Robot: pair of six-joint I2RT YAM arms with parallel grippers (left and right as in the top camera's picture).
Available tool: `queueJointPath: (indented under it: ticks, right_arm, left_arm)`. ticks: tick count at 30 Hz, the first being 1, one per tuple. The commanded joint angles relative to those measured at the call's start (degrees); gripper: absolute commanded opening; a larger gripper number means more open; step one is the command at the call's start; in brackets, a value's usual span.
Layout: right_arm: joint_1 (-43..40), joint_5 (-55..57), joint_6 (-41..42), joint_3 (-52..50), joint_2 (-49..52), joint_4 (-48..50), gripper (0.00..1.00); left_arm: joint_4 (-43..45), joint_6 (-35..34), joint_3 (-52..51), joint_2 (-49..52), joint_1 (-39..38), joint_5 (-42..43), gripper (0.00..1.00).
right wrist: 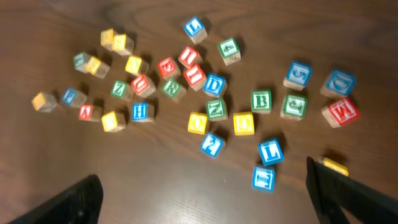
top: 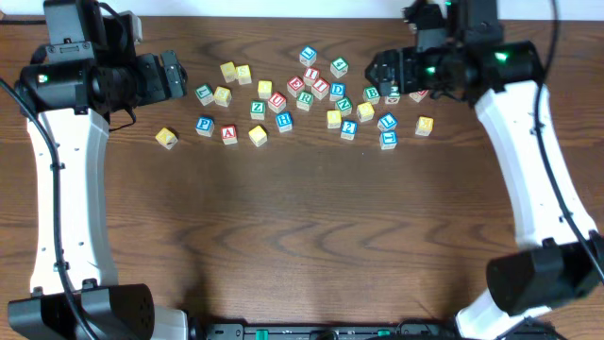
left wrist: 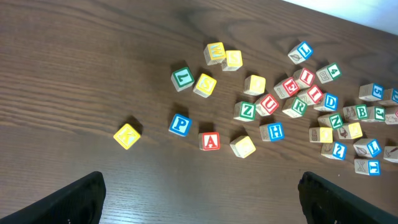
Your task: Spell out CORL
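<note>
**CORL spelling: no letter taken up, no row begun**

Both arms hung at the upper edge of the overhead frame, either side of the scattered cubes. The left fingers (left wrist: pixel 78 200) and the right fingers (right wrist: pixel 74 200) stood wide apart with nothing between them.

All the cubes lay loose on the bench (top: pixel 302 236), so I judged the task to be at its first pick. The green R cube (left wrist: pixel 297 107) sat at the centre of the cluster. A blue L cube (right wrist: pixel 270 151) lay at the cluster's lower right, and a second L face showed at the top. No C or O could be read, though some yellow-faced cubes (left wrist: pixel 205 84) showed their letters.

The next move called for choosing one cube and descending squarely over it. The R looked awkward, with red cubes (left wrist: pixel 314 94) just beside it. The red A (left wrist: pixel 210 141), blue P (left wrist: pixel 180 125) and blue H (left wrist: pixel 272 131) were not wanted.
</note>
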Motion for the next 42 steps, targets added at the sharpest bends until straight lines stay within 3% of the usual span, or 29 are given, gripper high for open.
queueJointPath:
  ticks: [1,8,12,21,33,42]
  right_arm:
    - [2.62,7.98,-4.66,6.45,6.25,-5.55,0.99]
    - [4.26,7.43,-4.57,6.45,11.8,-4.63,0.99]
    - [4.52,2.75,-4.59,6.45,12.07,-4.68,0.99]
    - [4.76,2.51,-2.34,6.45,12.09,-5.7,0.99]
    - [4.83,2.49,0.57,6.43,12.09,-8.66,0.98]
    - [4.68,11.06,5.09,6.43,12.09,-7.52,0.97]
  left_arm:
    - [-0.09,0.92,-0.07,0.37,-0.07,-0.17,0.98]
    - [2.64,0.92,-0.07,0.37,-0.07,-0.13,0.98]
    - [1.49,-0.35,-0.44,0.59,-0.39,5.51,0.98]
    - [2.19,0.5,-1.64,5.88,-6.38,-0.2,0.98]
    - [4.83,-1.2,-1.92,10.58,-7.96,-0.31,0.99]
    - [7.5,-2.62,-2.01,10.71,-12.52,-0.66,0.9]
